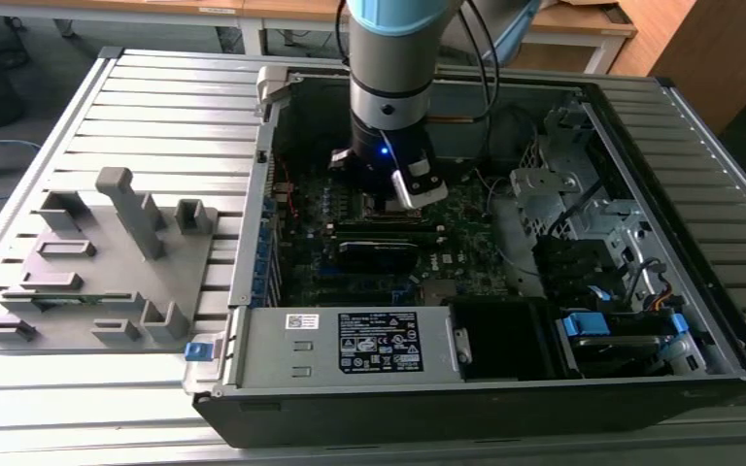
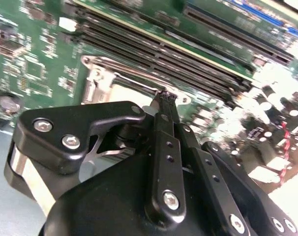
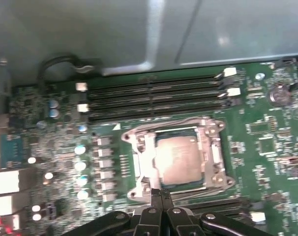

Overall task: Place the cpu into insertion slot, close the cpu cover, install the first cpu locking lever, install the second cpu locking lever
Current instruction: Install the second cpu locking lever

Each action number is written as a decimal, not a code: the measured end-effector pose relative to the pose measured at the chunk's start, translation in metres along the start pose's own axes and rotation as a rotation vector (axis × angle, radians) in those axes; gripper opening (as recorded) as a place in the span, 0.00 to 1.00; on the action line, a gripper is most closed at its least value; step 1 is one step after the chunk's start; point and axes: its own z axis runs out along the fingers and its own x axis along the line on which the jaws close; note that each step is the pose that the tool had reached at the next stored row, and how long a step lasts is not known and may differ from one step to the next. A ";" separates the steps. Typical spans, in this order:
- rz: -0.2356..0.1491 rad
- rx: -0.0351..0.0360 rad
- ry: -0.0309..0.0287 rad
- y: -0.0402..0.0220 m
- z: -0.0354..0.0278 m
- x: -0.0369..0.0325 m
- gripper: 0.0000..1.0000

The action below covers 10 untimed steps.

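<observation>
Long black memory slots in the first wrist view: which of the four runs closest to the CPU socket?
The last long black memory slot of the four, bordering the silver socket frame; the other three lie beyond it, toward the grey case wall.

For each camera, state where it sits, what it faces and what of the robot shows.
Exterior view: off the arm, above, facing the open computer case; the arm shows.
First wrist view: on the arm, facing the cpu under the cpu cover; end effector shows.
Second wrist view: behind the end effector, facing that socket.
Both wrist views share the memory slots.
</observation>
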 end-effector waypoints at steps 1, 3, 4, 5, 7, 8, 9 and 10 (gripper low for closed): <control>0.000 0.0004 0.0009 0.0005 0.0002 -0.0034 0.11; 0.000 0.0014 0.0024 0.0014 0.0006 -0.0098 0.11; 0.000 0.0020 0.0029 0.0017 0.0007 -0.0122 0.11; 0.000 0.0024 0.0033 0.0020 0.0008 -0.0142 0.11; 0.001 0.0026 0.0034 0.0038 0.0011 -0.0153 0.11; 0.000 0.0028 0.0035 0.0055 0.0013 -0.0153 0.11; 0.000 0.0029 0.0034 0.0076 0.0016 -0.0150 0.11; 0.000 0.0033 0.0034 0.0103 0.0020 -0.0146 0.11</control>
